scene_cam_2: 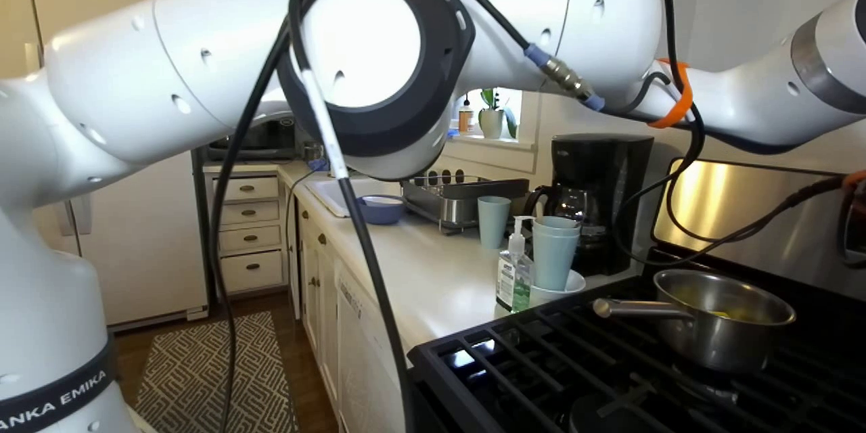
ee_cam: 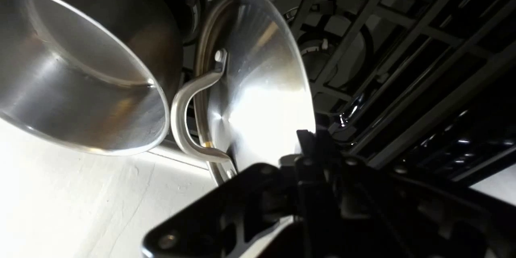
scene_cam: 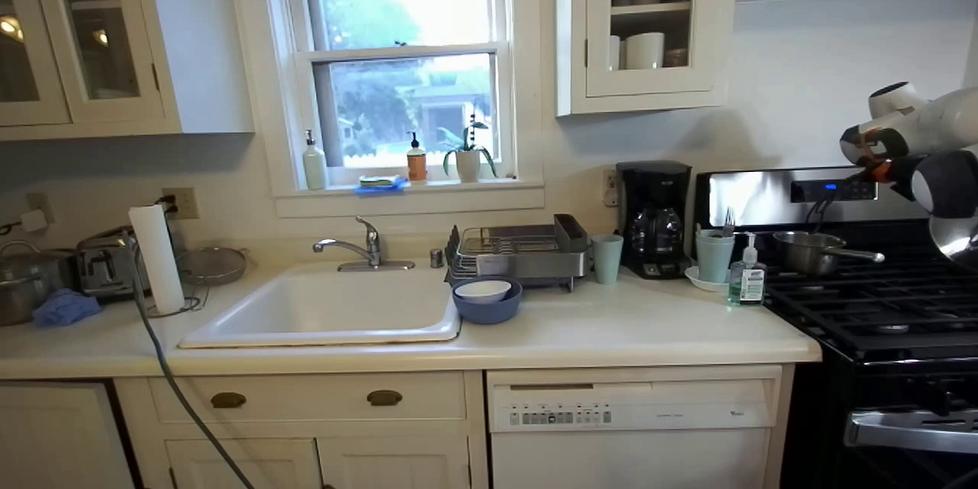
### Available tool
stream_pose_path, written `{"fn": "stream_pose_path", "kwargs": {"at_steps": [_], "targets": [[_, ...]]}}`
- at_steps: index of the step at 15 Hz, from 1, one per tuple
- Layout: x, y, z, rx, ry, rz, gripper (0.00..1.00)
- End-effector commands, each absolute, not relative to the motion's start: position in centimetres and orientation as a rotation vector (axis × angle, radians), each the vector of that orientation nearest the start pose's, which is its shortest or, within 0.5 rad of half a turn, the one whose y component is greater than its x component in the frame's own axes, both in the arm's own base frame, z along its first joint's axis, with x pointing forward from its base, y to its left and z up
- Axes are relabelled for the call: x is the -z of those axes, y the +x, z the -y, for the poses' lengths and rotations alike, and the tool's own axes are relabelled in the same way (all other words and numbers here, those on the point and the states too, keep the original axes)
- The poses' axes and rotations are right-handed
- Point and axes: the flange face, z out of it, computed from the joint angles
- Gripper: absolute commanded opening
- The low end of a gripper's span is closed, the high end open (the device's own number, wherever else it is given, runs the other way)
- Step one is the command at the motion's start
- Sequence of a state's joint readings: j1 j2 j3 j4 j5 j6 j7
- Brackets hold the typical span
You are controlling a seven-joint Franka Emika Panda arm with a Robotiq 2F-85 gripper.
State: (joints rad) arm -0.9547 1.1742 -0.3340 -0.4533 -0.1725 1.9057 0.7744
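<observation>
My gripper shows at the bottom of the wrist view, with its dark fingers closed on the rim of a round steel lid. The lid is tilted steeply and its looped handle faces left. The handle is close beside the rim of a steel pot; I cannot tell whether they touch. The pot's visible inside looks bare. In an exterior view a part of the lid shows at the right edge under the arm, over the stove. The fingers are hidden or out of frame in both exterior views.
A steel saucepan with yellowish contents stands on the black stove grates; its handle sticks out sideways. Hand sanitizer, green cups and a coffee maker stand on the counter beside the stove. Cables hang along the arm.
</observation>
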Motion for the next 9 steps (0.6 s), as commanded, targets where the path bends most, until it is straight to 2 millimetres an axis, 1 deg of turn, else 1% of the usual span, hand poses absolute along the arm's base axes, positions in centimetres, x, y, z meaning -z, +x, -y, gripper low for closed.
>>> {"fn": "stream_pose_path", "kwargs": {"at_steps": [1,6,9], "targets": [[-40.3,38.2,72.9,-0.319,1.676,2.026,0.02],[-42.0,38.9,72.5,-0.352,1.710,1.989,0.02],[-42.9,40.0,71.9,-0.393,1.748,1.961,0.02]]}}
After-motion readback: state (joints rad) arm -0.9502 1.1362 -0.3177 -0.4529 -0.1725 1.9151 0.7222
